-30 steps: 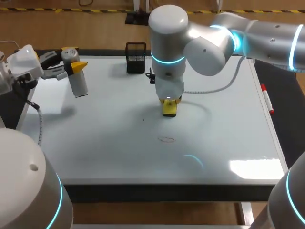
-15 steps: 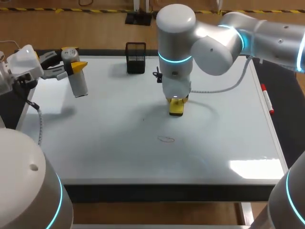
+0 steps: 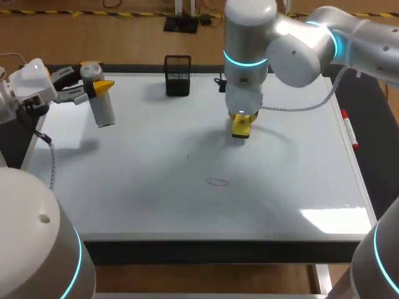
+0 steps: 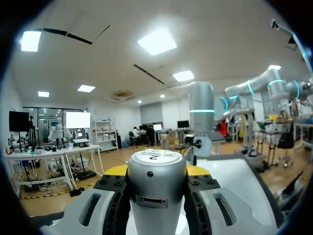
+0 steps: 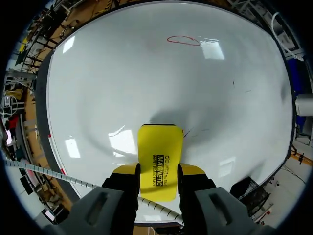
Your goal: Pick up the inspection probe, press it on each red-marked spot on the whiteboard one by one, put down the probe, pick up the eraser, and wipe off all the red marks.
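- Currently the right claw (image 5: pixel 159 170) is closed on the eraser (image 5: pixel 160 147), low over the whiteboard (image 5: pixel 122 73); the red oval (image 5: pixel 183 40) lies well ahead, so a short stroke could miss it.
- Tilted, the eraser may smear the small red tick (image 5: pixel 186 132) just beside it.
- Left claw (image 4: pixel 157 172) clamps the probe (image 4: pixel 156 191) between its fingers; a slack grip could drop it.

I work in a robotics lab. Flat ceiling light panels (image 4: pixel 156 41) hang over long desks (image 4: pixel 44 156) carrying screens (image 4: pixel 78 120) and gear, and yellow-black hazard tape (image 3: pixel 93 12) marks the wooden floor (image 3: pixel 93 37) behind my table (image 3: pixel 124 205).
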Tool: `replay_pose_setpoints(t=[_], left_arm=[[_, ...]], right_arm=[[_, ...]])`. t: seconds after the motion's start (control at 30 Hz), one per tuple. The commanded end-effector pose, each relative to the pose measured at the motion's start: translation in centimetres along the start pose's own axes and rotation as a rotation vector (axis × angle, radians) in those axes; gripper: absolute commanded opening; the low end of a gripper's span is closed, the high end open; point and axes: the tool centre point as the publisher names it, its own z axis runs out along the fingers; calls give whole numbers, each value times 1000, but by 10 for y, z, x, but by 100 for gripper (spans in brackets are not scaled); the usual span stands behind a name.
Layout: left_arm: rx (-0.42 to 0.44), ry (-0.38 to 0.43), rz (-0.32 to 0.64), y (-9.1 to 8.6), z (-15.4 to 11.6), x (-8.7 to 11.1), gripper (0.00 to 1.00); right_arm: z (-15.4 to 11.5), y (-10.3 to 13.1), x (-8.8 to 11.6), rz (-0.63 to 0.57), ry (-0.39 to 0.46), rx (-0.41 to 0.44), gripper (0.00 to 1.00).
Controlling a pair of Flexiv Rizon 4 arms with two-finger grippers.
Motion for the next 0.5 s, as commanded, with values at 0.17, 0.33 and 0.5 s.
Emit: replay_pose_setpoints(t=[0.17,0.33,0.5], left_arm=[[2,0,1,0,0,0,0],[2,0,1,0,0,0,0],[2,0,1,0,0,0,0]], right_arm=[[-6,-25,31,83,14,5,0],[0,-44,57,154,35,1,0],[6,-60,83,224,26,-24,0]])
